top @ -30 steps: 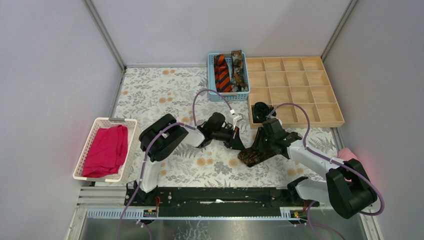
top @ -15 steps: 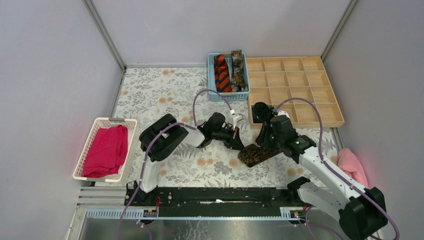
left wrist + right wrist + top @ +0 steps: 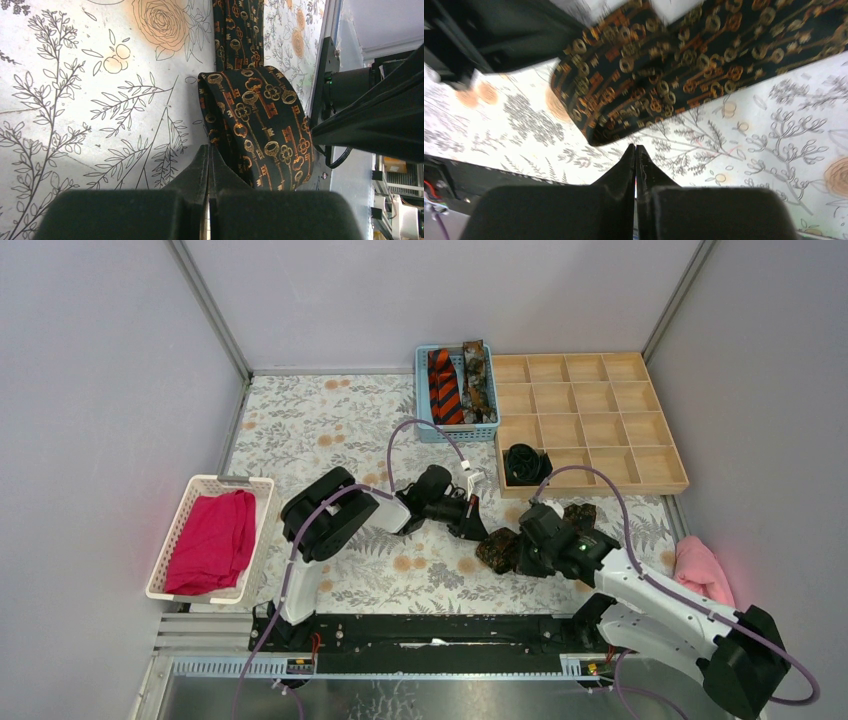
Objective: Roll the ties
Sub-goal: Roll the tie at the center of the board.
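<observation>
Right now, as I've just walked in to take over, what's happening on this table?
Both arms are at the key-patterned brown tie, which lies on the floral table with one end folded over. The left gripper and right gripper are shut, tips beside that fold; neither visibly pinches fabric. A coiled black tie sits in the wooden tray, and two more ties wait in the blue basket.

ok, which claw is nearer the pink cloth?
Right. The right claw is at the brown tie, left of the pink cloth; the left claw is further left, across the tie.
</observation>
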Robot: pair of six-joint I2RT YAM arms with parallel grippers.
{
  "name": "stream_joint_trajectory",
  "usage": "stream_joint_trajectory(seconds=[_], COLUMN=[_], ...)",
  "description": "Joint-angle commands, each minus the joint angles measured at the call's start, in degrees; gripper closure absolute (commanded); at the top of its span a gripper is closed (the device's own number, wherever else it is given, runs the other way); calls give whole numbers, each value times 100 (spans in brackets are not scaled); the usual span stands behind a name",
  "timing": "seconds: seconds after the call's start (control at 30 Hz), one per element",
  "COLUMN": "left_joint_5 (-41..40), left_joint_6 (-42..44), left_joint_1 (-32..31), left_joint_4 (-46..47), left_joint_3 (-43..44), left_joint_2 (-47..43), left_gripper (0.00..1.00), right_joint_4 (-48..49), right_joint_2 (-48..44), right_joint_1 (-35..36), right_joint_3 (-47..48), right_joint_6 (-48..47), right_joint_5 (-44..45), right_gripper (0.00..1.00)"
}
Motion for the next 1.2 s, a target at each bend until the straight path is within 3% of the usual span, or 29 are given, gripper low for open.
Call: stream_joint_trajectory(seconds=[0.0,0.37,0.7,0.97,1.17], left_joint_5=[72,94,111,120,-261], left_joint_6=[18,-81,-68,33,385], left_joint_1=[-38,-88,-143,-161,-148], left_joint_4=[-12,87,52,-80,-593], left_joint_3=[113,60,17,46,254], left_joint_2=[132,207,172,171,109], left_gripper=[100,100,100,100,100], right_joint_4=[72,951,1596,1732,1296], right_joint_2=[227,659,1459,1842,1464], right_joint_1=[244,344,350,350,391], right_joint_3=[-231,-729,-530,-305,-242], right_joint_6=[387,481,362,323,318], right_joint_5=[197,78,440,549,726], right_gripper=[100,100,100,100,100])
